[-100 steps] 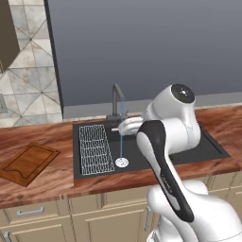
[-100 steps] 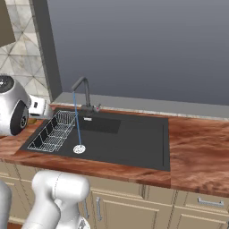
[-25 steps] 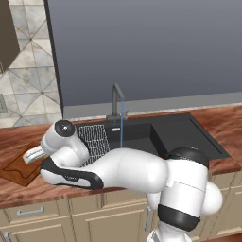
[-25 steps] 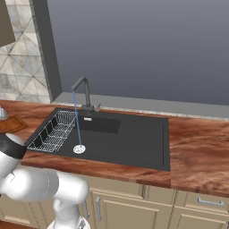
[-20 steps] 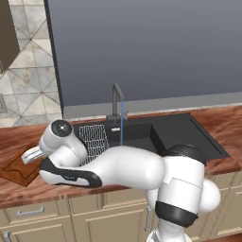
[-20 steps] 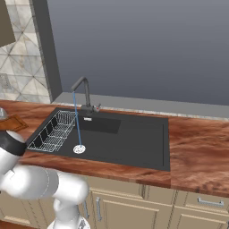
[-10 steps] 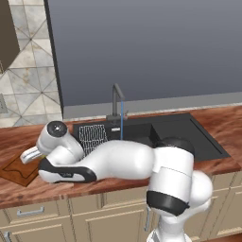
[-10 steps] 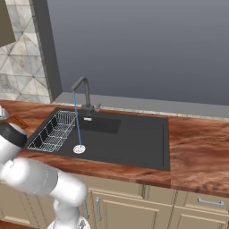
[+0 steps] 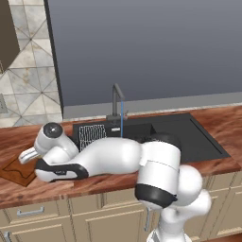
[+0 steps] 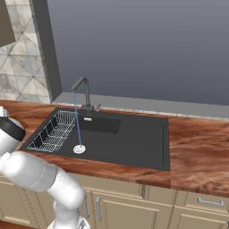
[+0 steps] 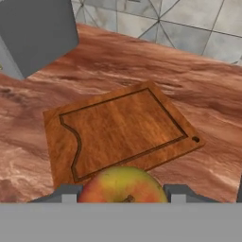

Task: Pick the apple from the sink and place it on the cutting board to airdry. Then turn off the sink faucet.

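**Carrying apple above the board**

Hanging low over the left end of the desk (image 9: 14, 191), the arm reaches out sideways from the base, its white links lying across the front edge of the sink (image 9: 203, 142).

- Claw (image 11: 123, 193): clenched on the apple (image 11: 122, 185). In the hand view the fruit sits between the two dark finger tips (image 11: 176, 191), yellow on top, red at the sides, stem end facing the camera.
- Cutting board (image 11: 118, 130): lies flat on the desk just beyond the apple in the hand view, a dark groove running inside its rim and a small hole at one corner. The apple is above the board's near edge; whether it touches the wood cannot be told. In the left base view a corner of the board (image 9: 14, 168) shows beside the wrist.
- Sink (image 10: 134, 143): black basin, white wire rack (image 10: 51, 132) in its left part, round white drain strainer (image 10: 79, 149) near the rack.
- Sink faucet (image 10: 82, 94): upright behind the basin, a thin blue stream of water (image 10: 77, 125) falling from the spout to the strainer. Running.
- Surroundings: tiled wall (image 11: 189, 28) behind the desk, a grey block (image 11: 38, 33) at the upper left of the hand view, cabinet drawers (image 10: 197, 203) below the desk.
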{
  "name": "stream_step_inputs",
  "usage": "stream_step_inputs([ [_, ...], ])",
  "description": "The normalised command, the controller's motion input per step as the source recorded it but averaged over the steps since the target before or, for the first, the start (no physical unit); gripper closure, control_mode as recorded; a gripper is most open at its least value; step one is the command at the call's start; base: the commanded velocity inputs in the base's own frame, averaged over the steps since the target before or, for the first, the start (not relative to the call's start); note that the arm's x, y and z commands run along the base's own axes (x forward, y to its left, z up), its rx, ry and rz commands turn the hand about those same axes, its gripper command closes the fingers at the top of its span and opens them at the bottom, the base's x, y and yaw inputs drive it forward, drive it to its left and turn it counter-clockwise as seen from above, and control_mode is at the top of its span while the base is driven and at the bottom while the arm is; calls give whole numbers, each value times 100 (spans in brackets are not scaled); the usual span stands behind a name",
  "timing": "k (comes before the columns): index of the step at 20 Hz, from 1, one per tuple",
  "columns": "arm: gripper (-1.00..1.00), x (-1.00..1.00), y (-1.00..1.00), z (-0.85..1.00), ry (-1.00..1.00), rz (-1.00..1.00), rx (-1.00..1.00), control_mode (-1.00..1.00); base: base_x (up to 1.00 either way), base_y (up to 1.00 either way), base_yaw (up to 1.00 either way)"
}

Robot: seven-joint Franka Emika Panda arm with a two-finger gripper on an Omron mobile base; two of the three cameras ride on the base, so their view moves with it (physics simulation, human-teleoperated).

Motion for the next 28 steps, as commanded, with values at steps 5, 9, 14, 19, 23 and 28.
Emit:
stream_step_inputs([
  [5,100,19,13,-14,4,-1,0,-100,0,0,0],
  [9,100,18,9,-12,4,0,0,-100,0,0,0],
  [14,100,18,10,-17,4,0,0,-100,0,0,0],
  [19,100,19,14,-20,3,0,-1,-100,0,0,0],
  [23,100,18,17,-18,2,0,-1,-100,0,0,0],
  [28,100,17,17,-18,2,0,-1,-100,0,0,0],
])
